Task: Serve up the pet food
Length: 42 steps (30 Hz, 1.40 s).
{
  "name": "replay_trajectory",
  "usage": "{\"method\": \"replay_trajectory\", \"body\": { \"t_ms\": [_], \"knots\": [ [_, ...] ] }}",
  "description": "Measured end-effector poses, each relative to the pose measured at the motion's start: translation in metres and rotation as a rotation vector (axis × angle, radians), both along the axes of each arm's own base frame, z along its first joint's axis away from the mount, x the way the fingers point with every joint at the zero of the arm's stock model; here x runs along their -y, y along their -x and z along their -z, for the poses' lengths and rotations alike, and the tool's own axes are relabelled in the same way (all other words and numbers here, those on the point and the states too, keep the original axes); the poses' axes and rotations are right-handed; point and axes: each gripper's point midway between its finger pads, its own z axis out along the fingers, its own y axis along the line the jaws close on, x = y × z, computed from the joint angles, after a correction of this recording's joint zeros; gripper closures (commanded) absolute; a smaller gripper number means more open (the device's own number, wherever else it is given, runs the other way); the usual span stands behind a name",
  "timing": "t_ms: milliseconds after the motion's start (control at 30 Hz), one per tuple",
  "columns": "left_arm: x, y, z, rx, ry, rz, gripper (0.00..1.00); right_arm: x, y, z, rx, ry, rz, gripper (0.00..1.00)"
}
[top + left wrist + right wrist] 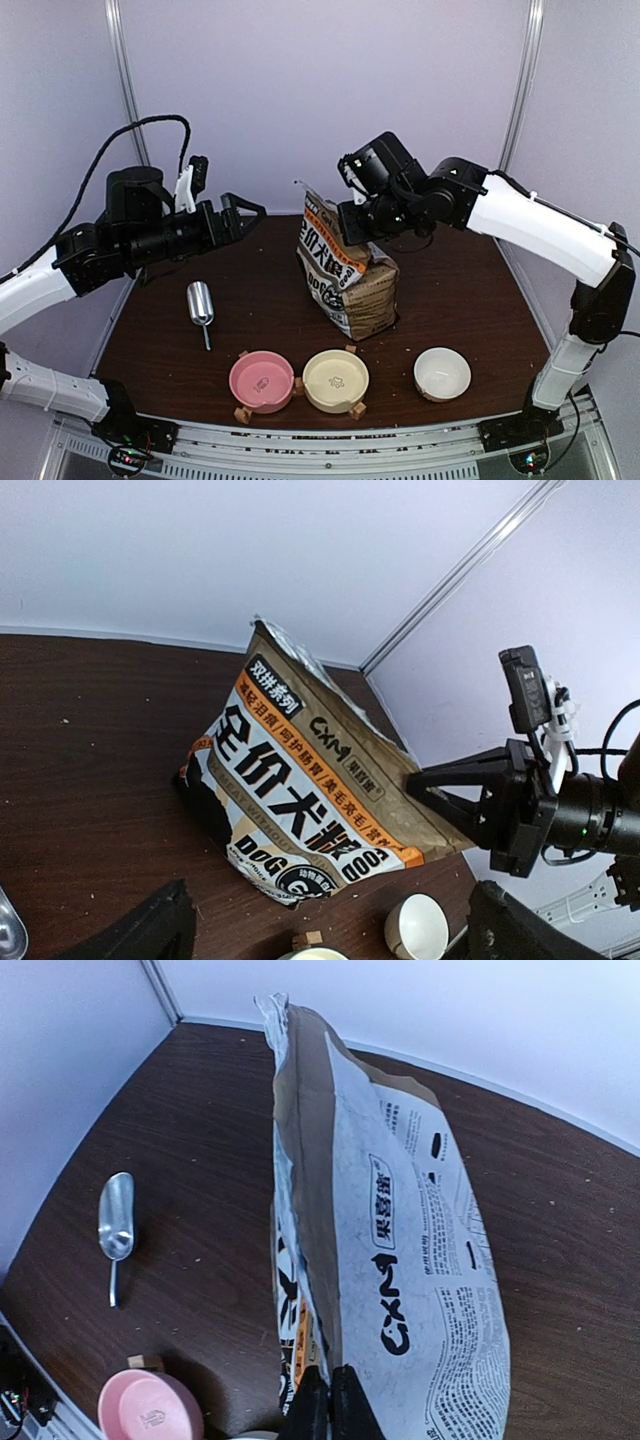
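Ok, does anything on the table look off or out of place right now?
The bag leans over, its ragged torn-open top pinched by the right tool. Pale crumbs dot the table around it.

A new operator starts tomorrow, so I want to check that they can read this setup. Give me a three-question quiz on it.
1. True or false: the right gripper is shut on the bag.
2. Fill in: the left gripper is ___ (open or shut).
3. The scoop lies: A inside the bag; B on the table, left of the bag; C in the left gripper.
Key: 1 true; 2 open; 3 B.
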Motion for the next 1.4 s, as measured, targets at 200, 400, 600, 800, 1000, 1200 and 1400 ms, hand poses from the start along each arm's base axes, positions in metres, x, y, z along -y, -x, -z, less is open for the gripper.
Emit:
{"method": "replay_trajectory", "body": {
  "t_ms": [200,400,600,800,1000,1200,1400],
  "knots": [
    [0.003,-0.002,0.005,-0.029,0.012,-0.004,0.02,-0.039,0.016,0.0,-0.036,-0.107,-0.08,1.0],
    [0.016,-0.006,0.014,-0.061,0.019,0.016,0.1,-0.047,0.017,0.001,-0.03,-0.155,-0.086,0.9],
    [0.044,-0.016,0.033,-0.115,0.018,0.067,0.17,-0.04,0.024,-0.01,0.001,-0.208,-0.098,0.59],
    [0.07,-0.026,0.038,-0.144,0.044,0.114,0.18,-0.022,0.038,-0.031,0.037,-0.255,-0.107,0.42],
    [0.089,-0.034,0.029,-0.138,0.079,0.146,0.21,0.007,0.046,-0.05,0.085,-0.284,-0.075,0.39],
    [0.102,-0.039,0.028,-0.143,0.092,0.171,0.23,0.033,0.04,-0.045,0.089,-0.283,-0.009,0.4],
    [0.105,-0.041,0.022,-0.135,0.102,0.176,0.24,0.055,0.034,-0.014,0.044,-0.253,0.057,0.44]
  ]
}}
